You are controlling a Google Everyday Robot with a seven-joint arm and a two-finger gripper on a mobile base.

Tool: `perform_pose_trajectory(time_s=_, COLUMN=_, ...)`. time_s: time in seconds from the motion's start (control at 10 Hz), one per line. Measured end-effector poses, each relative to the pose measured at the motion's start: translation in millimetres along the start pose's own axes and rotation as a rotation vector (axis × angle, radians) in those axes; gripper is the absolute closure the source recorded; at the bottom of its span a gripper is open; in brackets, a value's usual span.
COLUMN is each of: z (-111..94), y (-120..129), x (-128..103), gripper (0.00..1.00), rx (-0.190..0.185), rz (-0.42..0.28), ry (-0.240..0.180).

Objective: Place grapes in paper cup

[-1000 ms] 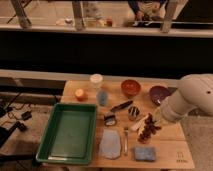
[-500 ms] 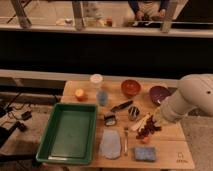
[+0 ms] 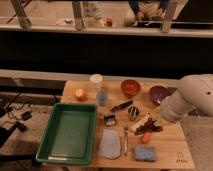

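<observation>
Gripper (image 3: 146, 123) is at the grapes (image 3: 149, 127), at the table's four o'clock; its grip cannot be told. Paper cup (image 3: 96, 80), at eleven o'clock, awaits them; transfer remains undone.

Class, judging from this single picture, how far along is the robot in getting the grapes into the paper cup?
Done: the claw has reached the grapes; the paper cup stands at the table's far edge, apparently without grapes. In hand: the claw is at the grapes, near the carrot; whether it grips or has lifted them cannot be told. Left: carrying the grapes across to the cup, and releasing them.
</observation>
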Motion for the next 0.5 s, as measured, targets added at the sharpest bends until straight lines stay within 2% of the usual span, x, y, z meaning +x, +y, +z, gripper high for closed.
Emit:
perform_pose_trajectory(time_s=0.2, z=5, y=-23, x=-23, gripper=0.90, rx=0.018, rz=-0.030, ry=0.002)
perform_pose_trajectory(time_s=0.3, z=10, y=-59, x=-41, gripper=0.90, rx=0.039, rz=-0.065, ry=-0.007)
perform_pose_trajectory(time_s=0.5, z=7, y=-87, x=-48, gripper=0.90, rx=0.061, rz=-0.093, ry=-0.010)
